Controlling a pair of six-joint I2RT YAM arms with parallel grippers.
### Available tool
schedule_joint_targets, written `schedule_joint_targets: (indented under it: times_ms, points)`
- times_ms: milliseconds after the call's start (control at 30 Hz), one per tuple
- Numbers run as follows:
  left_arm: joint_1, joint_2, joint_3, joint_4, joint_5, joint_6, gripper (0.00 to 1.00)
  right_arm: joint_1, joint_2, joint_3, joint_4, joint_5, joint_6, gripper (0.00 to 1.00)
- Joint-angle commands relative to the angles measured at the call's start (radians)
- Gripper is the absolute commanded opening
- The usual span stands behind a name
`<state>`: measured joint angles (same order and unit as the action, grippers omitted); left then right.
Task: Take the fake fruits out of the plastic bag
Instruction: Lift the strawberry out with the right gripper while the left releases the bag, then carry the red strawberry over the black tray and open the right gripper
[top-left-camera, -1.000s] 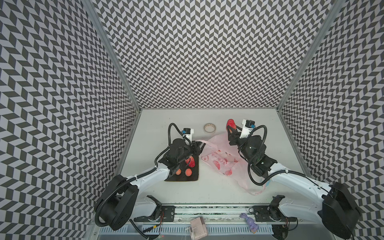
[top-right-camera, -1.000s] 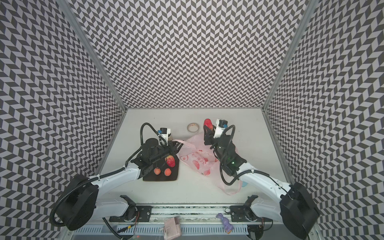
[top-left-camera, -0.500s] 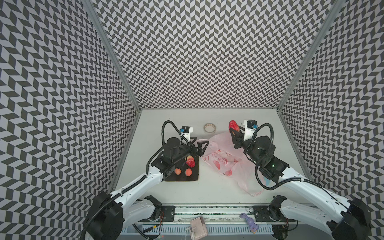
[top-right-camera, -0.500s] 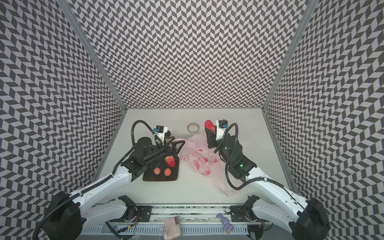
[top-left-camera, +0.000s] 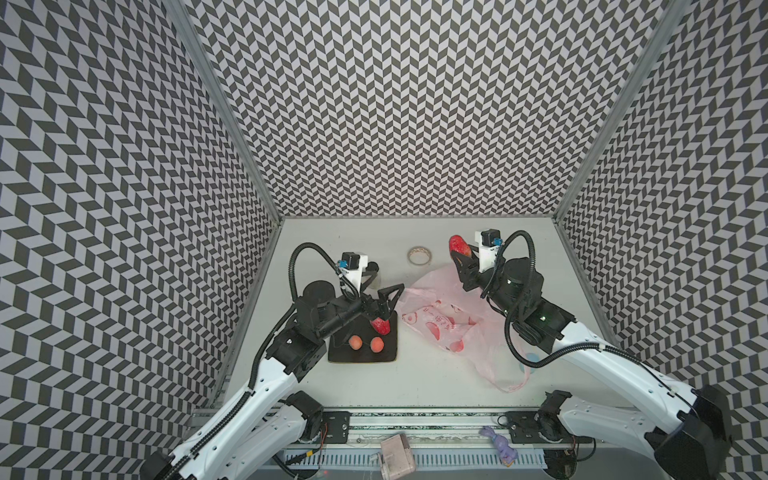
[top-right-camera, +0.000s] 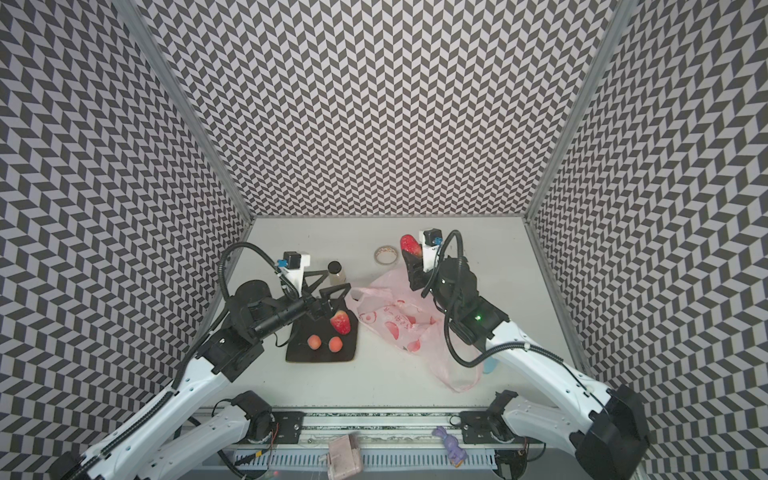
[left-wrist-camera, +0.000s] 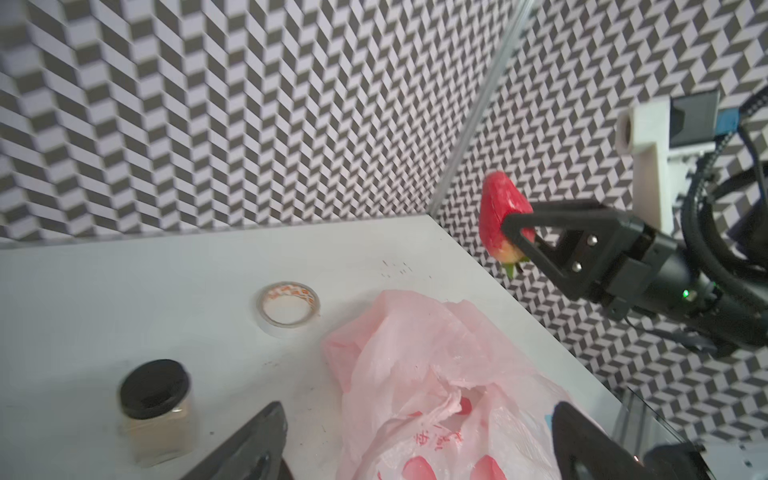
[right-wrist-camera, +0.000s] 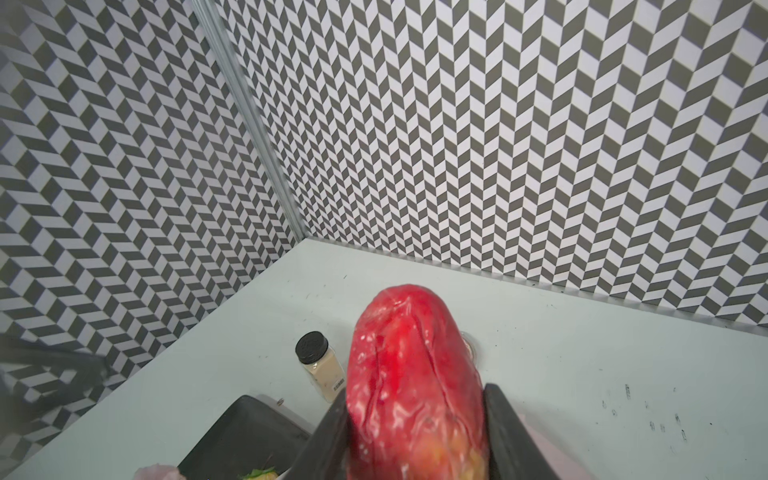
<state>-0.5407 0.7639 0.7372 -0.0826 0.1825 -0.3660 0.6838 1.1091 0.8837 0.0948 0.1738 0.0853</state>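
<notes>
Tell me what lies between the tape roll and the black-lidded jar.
Nothing: the table between the tape roll and the jar is bare, clearest in the left wrist view.

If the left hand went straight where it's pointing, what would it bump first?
Most likely the plastic bag, lying straight ahead of the open left hand; how far is hard to judge.

One glossy red strawberry (top-left-camera: 458, 245) is up in the air, upper right of centre, pinched in the right hand (top-left-camera: 460, 257) with its tip outward. A second strawberry (top-left-camera: 381, 325) lies on the black tray (top-left-camera: 361, 358) left of centre. Two orange-pink balls (top-left-camera: 355, 342) sit side by side just below it. The crumpled pink bag (top-left-camera: 440, 328), printed with red fruit, lies on the bench (top-left-camera: 415, 386) beside the tray, one handle trailing to the lower right.
</notes>
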Motion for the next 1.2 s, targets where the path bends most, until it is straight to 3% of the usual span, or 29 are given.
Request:
schedule_joint_targets:
  times_ms: [0, 200, 400, 633, 833, 1167]
  points:
    - [0.040, -0.067, 0.086, -0.123, -0.281, -0.091, 1.00, 0.023, 0.021, 0.060, -0.022, -0.070, -0.038, 0.29]
    - [0.130, -0.115, 0.170, -0.202, -0.521, -0.162, 1.00, 0.226, 0.107, 0.125, -0.040, -0.111, -0.135, 0.29]
    - [0.153, -0.174, 0.219, -0.218, -0.723, -0.193, 0.98, 0.463, 0.343, 0.229, -0.007, -0.101, -0.169, 0.28]
    - [0.154, -0.237, 0.327, -0.306, -0.943, -0.076, 0.98, 0.518, 0.705, 0.488, -0.109, -0.073, -0.046, 0.29]
    - [0.152, -0.271, 0.342, -0.323, -0.954, -0.042, 0.97, 0.510, 0.955, 0.705, -0.230, 0.103, 0.017, 0.29]
    - [0.151, -0.284, 0.296, -0.361, -0.877, -0.106, 0.97, 0.475, 1.157, 0.842, -0.268, 0.174, 0.009, 0.31]
